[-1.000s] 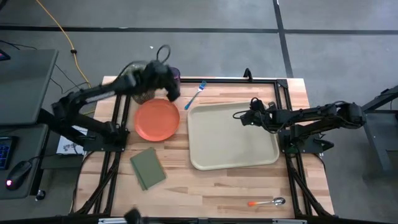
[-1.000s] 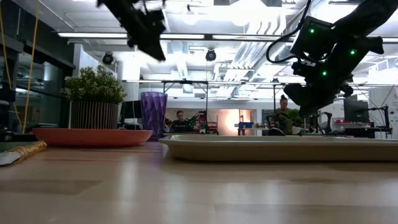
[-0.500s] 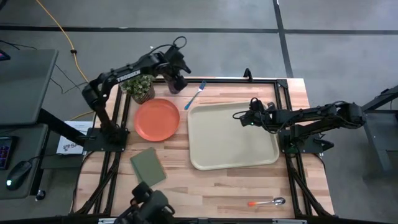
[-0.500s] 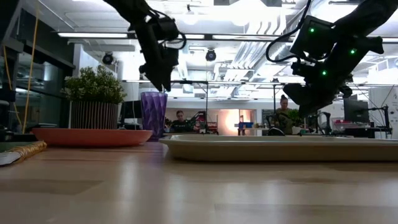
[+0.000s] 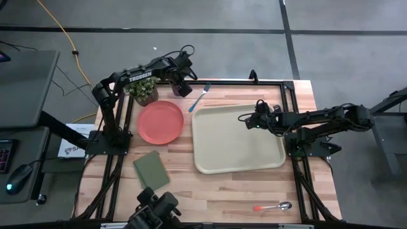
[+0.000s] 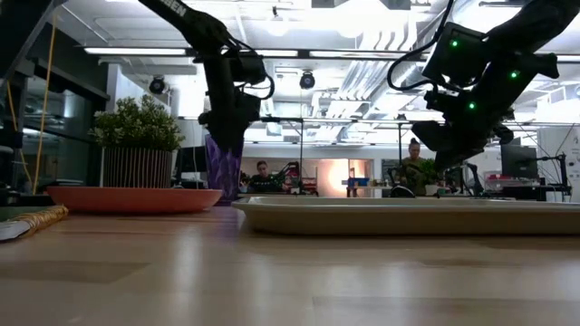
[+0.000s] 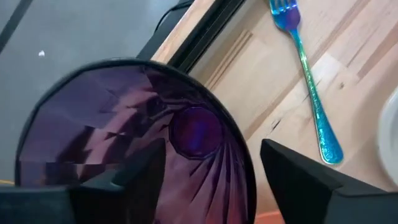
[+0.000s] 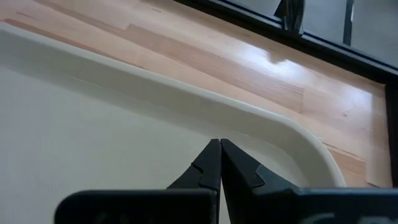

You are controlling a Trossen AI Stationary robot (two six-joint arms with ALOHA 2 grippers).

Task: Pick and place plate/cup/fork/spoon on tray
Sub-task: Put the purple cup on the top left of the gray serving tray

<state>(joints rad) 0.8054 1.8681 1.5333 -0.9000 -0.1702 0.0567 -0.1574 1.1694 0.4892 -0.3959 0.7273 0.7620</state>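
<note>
The purple cup (image 7: 124, 137) stands upright at the table's far left, next to the potted plant (image 5: 145, 90). My left gripper (image 5: 181, 84) is open and lowered over the cup from above, one finger (image 7: 143, 171) inside it and one finger (image 7: 298, 174) outside its wall. In the low view the gripper covers only the cup's top. The orange-red plate (image 5: 161, 122) lies left of the beige tray (image 5: 236, 138). The blue fork (image 5: 199, 97) lies beyond the tray's far left corner. The spoon (image 5: 273, 207) lies near the front edge. My right gripper (image 5: 245, 121) is shut above the tray's far part. My left gripper straddles the cup's wall at the rim (image 7: 239, 146) from above, pointing down, one finger inside the hollow and one outside. Whether either finger touches the wall, I cannot tell. The cup stands upright on the table.
A green rectangular pad (image 5: 151, 170) lies in front of the plate. The plant stands close to the cup's left. A dark device (image 5: 156, 213) sits at the table's front edge. People sit in the room beyond the table (image 6: 412, 154).
My left gripper has swung from above the plate and plant toward the table's far edge, then come down over the cup until its fingers reach below the rim. The cup has stayed where it was. My right arm has kept still.
</note>
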